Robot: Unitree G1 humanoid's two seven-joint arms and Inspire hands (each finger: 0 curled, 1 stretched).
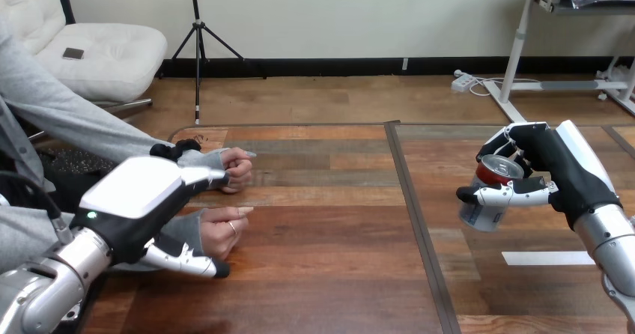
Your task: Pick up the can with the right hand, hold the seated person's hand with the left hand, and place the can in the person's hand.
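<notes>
A can (488, 199) with a red rim and a silver body is tilted in my right hand (563, 171), whose fingers and thumb curl round it at the table's right side, a little above the wood. At the left, the person rests two hands on the table: a loose fist (237, 168) farther back and a nearer hand (222, 229) lying on its side. My left hand (142, 192) reaches over the nearer hand's grey-sleeved wrist (185, 227). Its fingers stretch straight above the wrist and its thumb (189, 263) lies below. I cannot tell whether they touch it.
A dark seam (414, 214) runs front to back down the middle of the wooden table (322, 274). A white tape strip (547, 258) lies on the wood under my right forearm. The stretch between the person's hands and the can is bare wood.
</notes>
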